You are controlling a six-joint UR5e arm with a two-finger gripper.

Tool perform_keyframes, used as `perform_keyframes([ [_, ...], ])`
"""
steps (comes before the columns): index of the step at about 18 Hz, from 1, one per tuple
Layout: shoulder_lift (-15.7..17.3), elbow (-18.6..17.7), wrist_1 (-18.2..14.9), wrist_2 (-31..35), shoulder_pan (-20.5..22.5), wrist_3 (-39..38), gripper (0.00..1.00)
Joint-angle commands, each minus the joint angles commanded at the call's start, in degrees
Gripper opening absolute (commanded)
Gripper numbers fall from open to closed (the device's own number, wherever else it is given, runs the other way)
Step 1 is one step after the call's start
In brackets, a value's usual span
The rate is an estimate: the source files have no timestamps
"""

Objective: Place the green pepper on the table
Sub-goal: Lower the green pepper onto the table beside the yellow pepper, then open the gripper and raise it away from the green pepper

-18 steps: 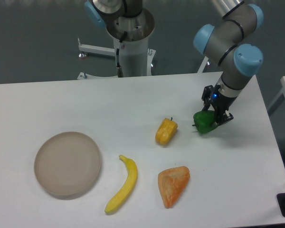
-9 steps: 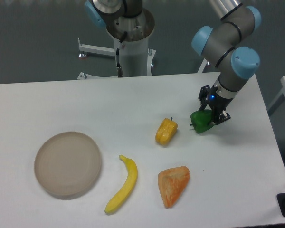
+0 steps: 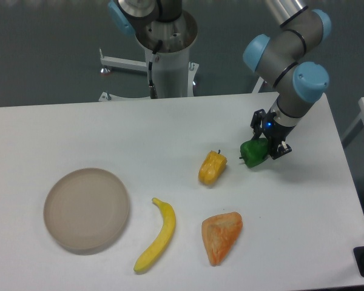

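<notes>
The robot's gripper (image 3: 262,147) holds the green pepper (image 3: 253,153) in its jaws toward the worktop's (image 3: 170,130) far right corner, apparently just above the surface; the release seems not yet made. Nearby lie a yellow pepper (image 3: 212,168), a banana (image 3: 157,236) and an orange wedge (image 3: 221,236). The round plate (image 3: 87,209) near the left edge holds nothing.

White table (image 3: 109,133); plate (image 3: 87,209); banana (image 3: 158,235); yellow pepper (image 3: 212,168); orange wedge (image 3: 221,236)
</notes>
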Motion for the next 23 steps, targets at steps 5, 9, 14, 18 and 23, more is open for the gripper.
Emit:
perform_keyframes([
  [5, -0.09, 0.53, 0.00, -0.18, -0.35, -1.93, 1.00],
  [9, 0.00, 1.05, -0.09, -0.18, -0.26, -1.93, 1.00],
  [14, 0.00, 4.04, -0.88, 0.35, -0.17, -1.93, 1.00],
  [18, -0.09, 6.41, 0.08, 0.44, -0.09, -1.59, 1.00],
  [23, -0.79, 10.10, 0.35, 2.81, -0.17, -0.97, 1.00],
])
